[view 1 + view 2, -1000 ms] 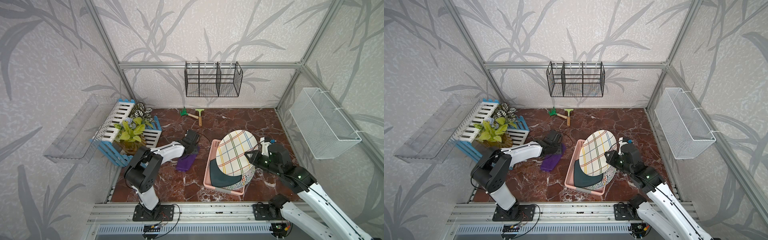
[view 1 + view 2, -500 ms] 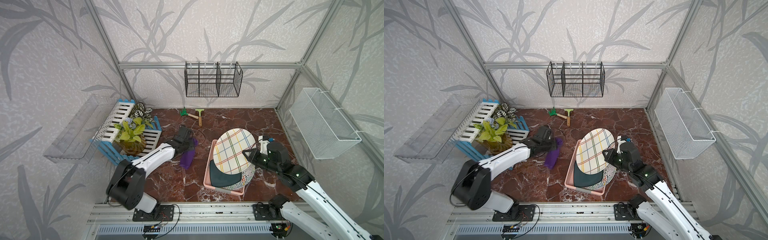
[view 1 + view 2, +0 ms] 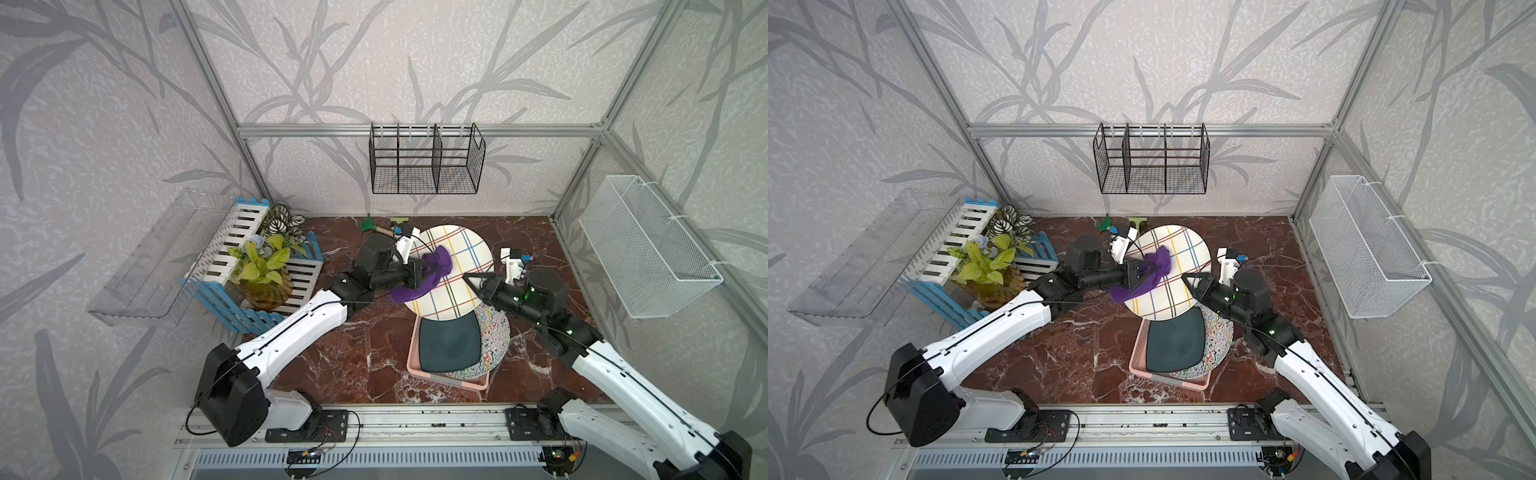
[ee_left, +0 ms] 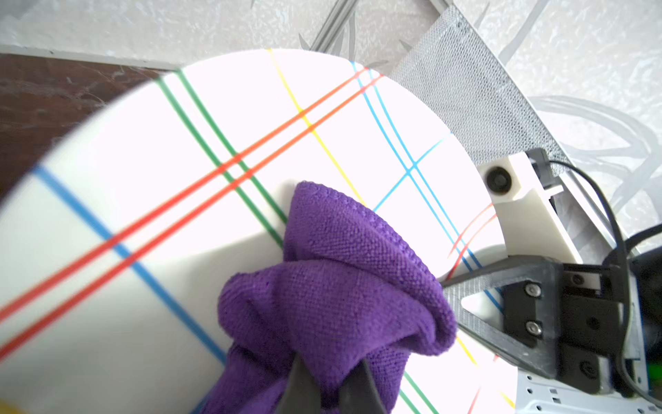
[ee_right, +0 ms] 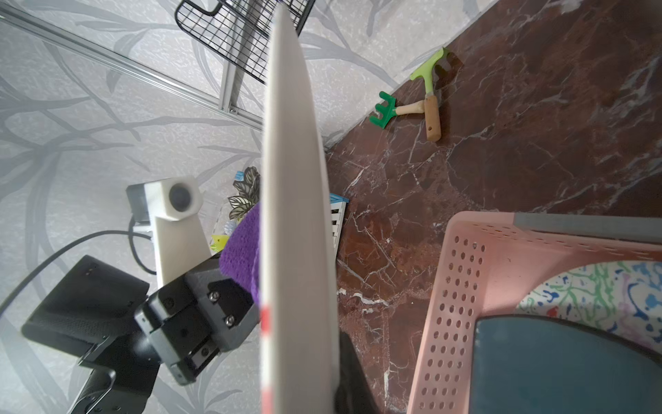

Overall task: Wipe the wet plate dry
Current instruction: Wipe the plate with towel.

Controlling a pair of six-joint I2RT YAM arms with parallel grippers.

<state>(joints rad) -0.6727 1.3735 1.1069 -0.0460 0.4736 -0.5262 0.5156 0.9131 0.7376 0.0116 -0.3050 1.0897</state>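
A red-brown marble tabletop (image 3: 353, 353) lay inside a cell of leaf-patterned walls, with a black wire rack (image 3: 424, 166) hung on the back wall. The striped plate (image 3: 465, 249) was off the table, tilted up on edge over the far end of a pink tray (image 3: 415, 365). The right gripper (image 3: 473, 282) was clamped on its rim at the side nearer the right arm. In the right wrist view the plate (image 5: 297, 215) showed only as a pale edge-on sliver that hid most of that gripper's own fingers.

The left gripper (image 4: 329, 387) was closed tight on a purple cloth (image 4: 333, 294). Only two dark finger stubs showed at the frame's edge; the tips were buried in the folds. The bunched cloth (image 3: 436, 266) was pressed against the plate's striped face near the middle, with a loose tail hanging past the rim toward the left arm. Whether any water lay on the plate could not be made out – the face was blown out white in the left wrist view.

In the tray a dark square plate (image 3: 449, 345) covered most of a speckled plate (image 3: 496, 332), whose edge stuck out past the tray's side. The striped plate hid the tray's far end. A green toy rake (image 5: 385, 109) lay by the back wall – in both top views the left wrist half hid it.
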